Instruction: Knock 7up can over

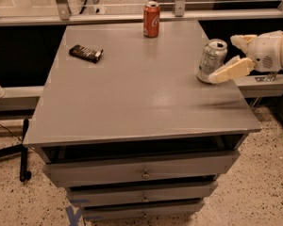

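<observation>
The 7up can (210, 61), silvery-white with green print and a silver top, stands upright near the right edge of the grey table (132, 93). My gripper (224, 59) reaches in from the right, level with the can, and is open and empty. Its lower cream finger (231, 70) lies against the can's lower right side. The upper finger (243, 40) is just right of the can's top.
A red cola can (151, 19) stands at the table's far edge. A dark wrapped snack bar (86, 53) lies at the far left. The table has drawers (141, 173) below its front edge. A low ledge (262, 84) runs beside the table on the right.
</observation>
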Motion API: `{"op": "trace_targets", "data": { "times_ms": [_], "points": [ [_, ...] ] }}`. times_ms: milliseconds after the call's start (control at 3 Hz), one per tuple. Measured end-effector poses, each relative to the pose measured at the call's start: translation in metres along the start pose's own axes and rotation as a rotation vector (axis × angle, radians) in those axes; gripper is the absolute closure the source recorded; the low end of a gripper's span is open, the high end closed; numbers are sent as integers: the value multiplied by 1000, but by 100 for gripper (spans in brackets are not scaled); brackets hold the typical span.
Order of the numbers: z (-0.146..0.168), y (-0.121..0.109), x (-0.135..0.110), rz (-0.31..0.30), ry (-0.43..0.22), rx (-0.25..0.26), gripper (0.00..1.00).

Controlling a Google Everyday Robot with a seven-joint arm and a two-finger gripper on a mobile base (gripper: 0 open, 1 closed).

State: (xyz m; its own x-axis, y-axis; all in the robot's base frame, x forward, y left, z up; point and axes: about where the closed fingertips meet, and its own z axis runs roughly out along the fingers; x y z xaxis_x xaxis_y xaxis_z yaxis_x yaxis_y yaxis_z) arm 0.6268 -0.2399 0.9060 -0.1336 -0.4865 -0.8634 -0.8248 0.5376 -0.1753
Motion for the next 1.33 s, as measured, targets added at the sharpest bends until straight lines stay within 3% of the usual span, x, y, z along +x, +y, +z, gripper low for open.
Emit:
{"op": "trace_targets", "data": {
  "times_ms": [333,667,1000,1333],
  "points": [
    [17,26,0,66,-71,-42,0],
    [27,69,-13,127,-147,-118,0],
    [31,114,-43,153,-235,-205,0],
    [33,146,-77,156,-337,-290,0]
  ]
}}
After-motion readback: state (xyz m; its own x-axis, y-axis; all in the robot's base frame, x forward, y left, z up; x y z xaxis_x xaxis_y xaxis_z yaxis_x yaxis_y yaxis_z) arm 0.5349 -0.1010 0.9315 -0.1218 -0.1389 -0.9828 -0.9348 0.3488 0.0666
